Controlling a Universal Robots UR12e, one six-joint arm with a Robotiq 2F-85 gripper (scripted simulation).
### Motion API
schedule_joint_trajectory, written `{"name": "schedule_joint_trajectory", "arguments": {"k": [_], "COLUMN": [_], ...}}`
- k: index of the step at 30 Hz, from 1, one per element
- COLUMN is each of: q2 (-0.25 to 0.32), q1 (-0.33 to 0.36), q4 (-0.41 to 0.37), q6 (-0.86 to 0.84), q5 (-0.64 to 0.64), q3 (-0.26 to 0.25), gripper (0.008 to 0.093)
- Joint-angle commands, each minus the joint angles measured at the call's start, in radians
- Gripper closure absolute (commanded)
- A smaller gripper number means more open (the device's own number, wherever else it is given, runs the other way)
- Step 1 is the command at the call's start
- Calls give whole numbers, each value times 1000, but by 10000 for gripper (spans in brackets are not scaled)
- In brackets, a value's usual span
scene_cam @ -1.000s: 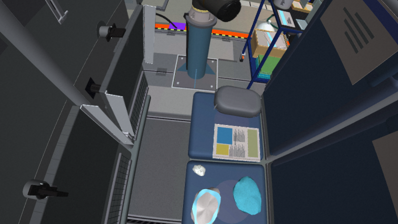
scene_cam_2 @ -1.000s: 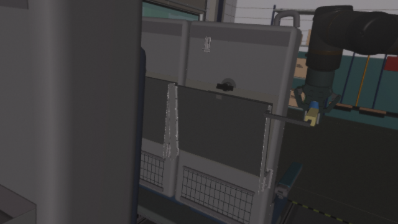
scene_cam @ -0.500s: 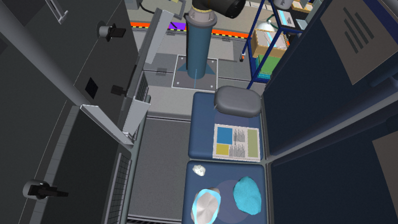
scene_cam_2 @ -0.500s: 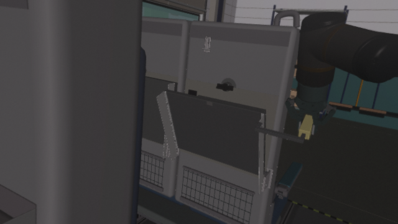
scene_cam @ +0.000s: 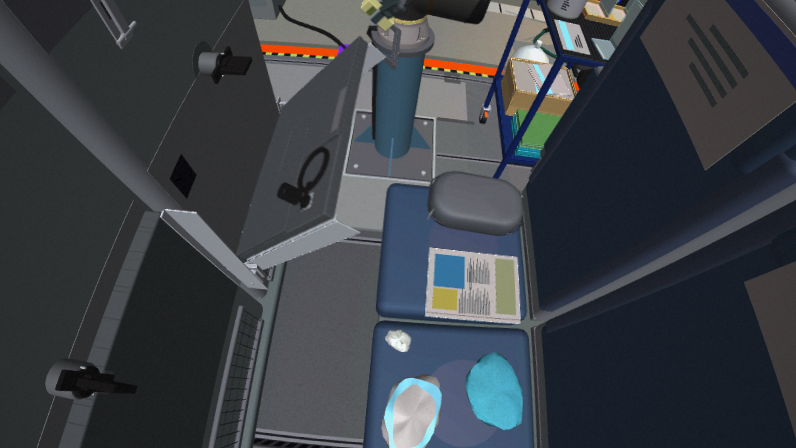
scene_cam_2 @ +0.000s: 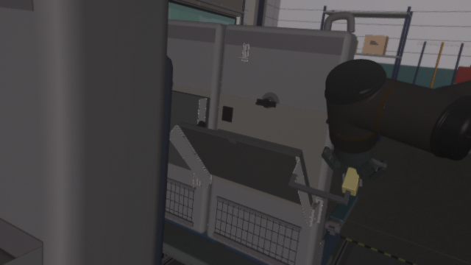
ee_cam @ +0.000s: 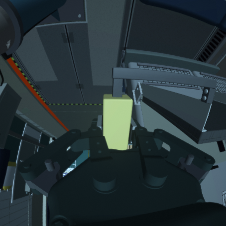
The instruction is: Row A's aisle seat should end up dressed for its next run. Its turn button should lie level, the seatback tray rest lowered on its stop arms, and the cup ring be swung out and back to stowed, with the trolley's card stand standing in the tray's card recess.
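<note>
The aisle seatback tray (scene_cam: 303, 167) hangs tilted about halfway down from the seatback, and its black cup ring (scene_cam: 313, 168) lies folded against the upper face. A grey side bar (scene_cam_2: 317, 192) runs from the tray's aisle edge to a pale yellow handle block (ee_cam: 117, 122), which my closed gripper (ee_cam: 117, 145) holds at the aisle end of the row. The turn button (scene_cam_2: 266, 102) on the seatback above the tray lies level. The card stand is not in view.
Behind the tray rise the grey seatbacks, with the neighbouring seat's turn button (scene_cam: 89, 381) nearer the camera. The arm's blue pedestal (scene_cam: 394, 106) stands in the aisle beside a blue trolley frame (scene_cam: 535, 83). Blue seat cushions carry a safety card (scene_cam: 473, 285), a grey pillow (scene_cam: 476, 203) and litter.
</note>
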Motion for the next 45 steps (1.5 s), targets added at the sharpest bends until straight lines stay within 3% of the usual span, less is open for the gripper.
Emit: {"name": "schedule_joint_trajectory", "arguments": {"k": [1, 11, 20, 34, 45], "q2": [13, 191, 377, 648, 806], "q1": [22, 241, 367, 457, 477], "q4": [0, 46, 194, 554, 795], "q6": [28, 365, 707, 1251, 1570], "q5": [-23, -243, -381, -486, -507], "q3": [3, 34, 26, -45, -106], "gripper": [934, 934, 934, 934, 934]}}
